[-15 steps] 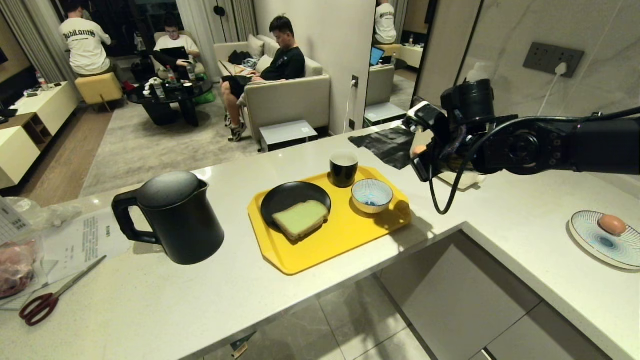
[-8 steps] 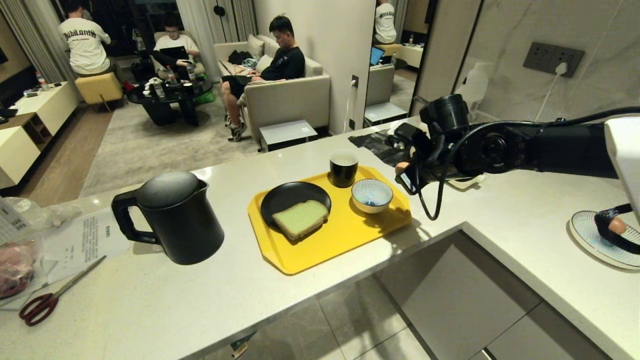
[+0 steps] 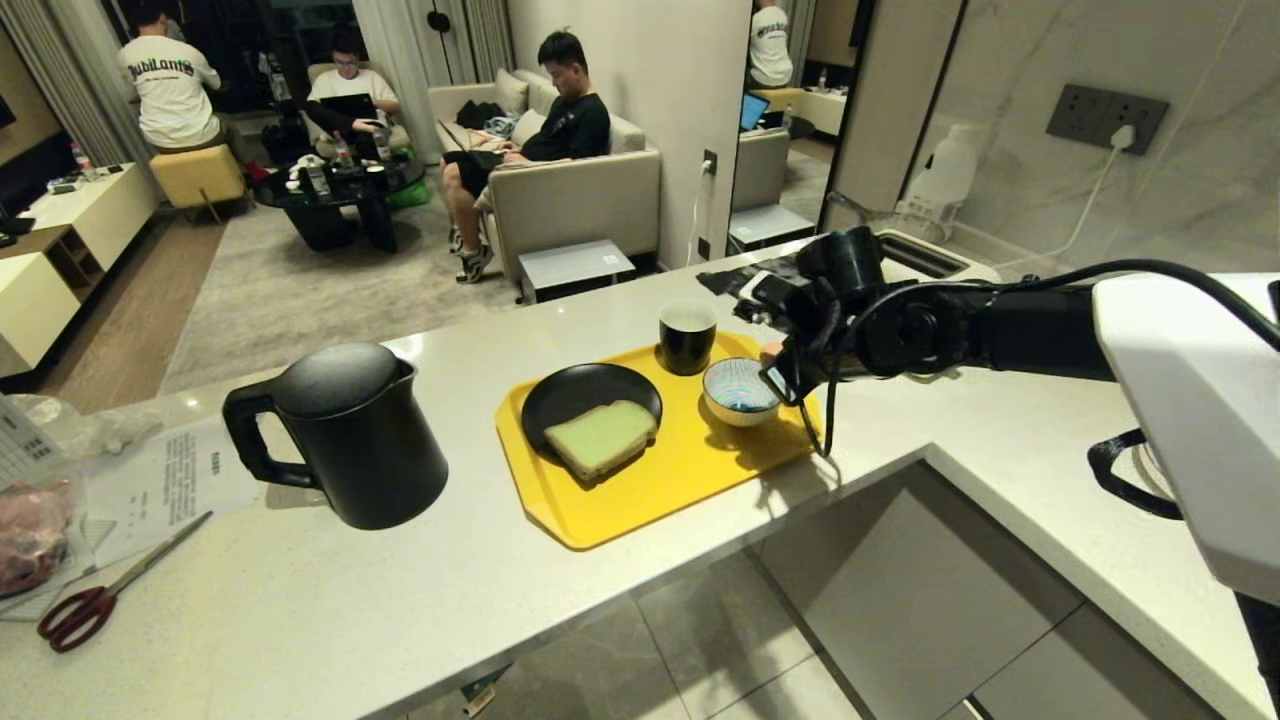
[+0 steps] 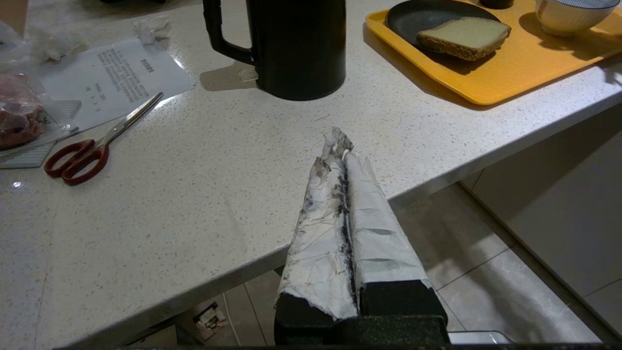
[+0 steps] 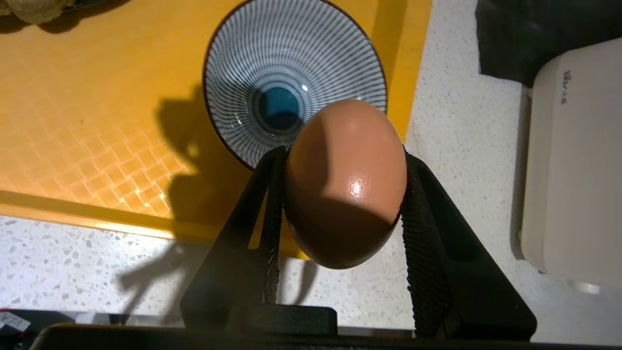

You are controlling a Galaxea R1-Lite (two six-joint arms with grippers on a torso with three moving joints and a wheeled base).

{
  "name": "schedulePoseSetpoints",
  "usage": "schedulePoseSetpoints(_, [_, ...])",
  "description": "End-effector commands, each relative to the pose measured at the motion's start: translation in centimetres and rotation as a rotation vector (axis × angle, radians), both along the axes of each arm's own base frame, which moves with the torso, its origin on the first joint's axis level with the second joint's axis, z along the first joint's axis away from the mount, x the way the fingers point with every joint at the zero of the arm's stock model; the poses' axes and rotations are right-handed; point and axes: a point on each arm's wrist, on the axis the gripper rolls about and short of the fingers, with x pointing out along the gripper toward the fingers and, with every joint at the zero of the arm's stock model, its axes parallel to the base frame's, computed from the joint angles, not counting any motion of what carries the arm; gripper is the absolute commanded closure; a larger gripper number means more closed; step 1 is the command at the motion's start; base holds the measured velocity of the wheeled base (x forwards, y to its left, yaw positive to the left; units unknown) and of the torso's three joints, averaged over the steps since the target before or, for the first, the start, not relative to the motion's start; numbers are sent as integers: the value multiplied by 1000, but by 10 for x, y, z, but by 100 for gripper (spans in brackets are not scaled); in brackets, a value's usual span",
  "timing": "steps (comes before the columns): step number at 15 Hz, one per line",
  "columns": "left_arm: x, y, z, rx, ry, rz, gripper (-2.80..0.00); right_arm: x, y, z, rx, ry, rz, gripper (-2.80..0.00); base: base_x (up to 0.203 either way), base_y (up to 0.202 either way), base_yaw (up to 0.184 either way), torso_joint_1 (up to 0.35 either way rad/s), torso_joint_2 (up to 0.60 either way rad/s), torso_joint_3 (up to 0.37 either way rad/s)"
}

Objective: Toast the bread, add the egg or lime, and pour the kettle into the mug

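Note:
My right gripper (image 3: pixel 775 362) is shut on the light-brown egg (image 5: pixel 346 180), both pads pressed to its sides. It hovers over the right edge of the yellow tray (image 3: pixel 680 470), just beside the blue-white striped bowl (image 5: pixel 291 73). The black mug (image 3: pixel 688 336) stands behind that bowl. The green-faced bread (image 3: pixel 600 438) lies on a black plate (image 3: pixel 560 392) on the tray. The black kettle (image 3: pixel 345 435) stands on the counter left of the tray. My left gripper (image 4: pixel 338 143), its fingers wrapped in white, is shut and empty at the counter's front edge. No lime is in view.
A white toaster (image 3: pixel 925 260) sits behind my right arm, with a black bag (image 3: pixel 728 282) beside it. Red-handled scissors (image 3: pixel 90 600) and a printed sheet (image 3: pixel 180 480) lie at the counter's left end. People sit in the room beyond the counter.
My right arm has swung left and down with the egg, from in front of the toaster to the tray's right edge beside the striped bowl. The left arm has not moved.

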Motion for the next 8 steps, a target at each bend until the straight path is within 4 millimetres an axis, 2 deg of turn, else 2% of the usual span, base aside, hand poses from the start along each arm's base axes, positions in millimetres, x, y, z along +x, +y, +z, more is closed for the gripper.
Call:
schedulePoseSetpoints(1, [0,0,0,0,-3,0,0,3,10,-15,-12,18,21,0,0,0,0,0,0,0])
schedulePoseSetpoints(8, [0,0,0,0,-3,0,0,16,25,-37,1,-37,41,0,0,0,0,0,0,0])
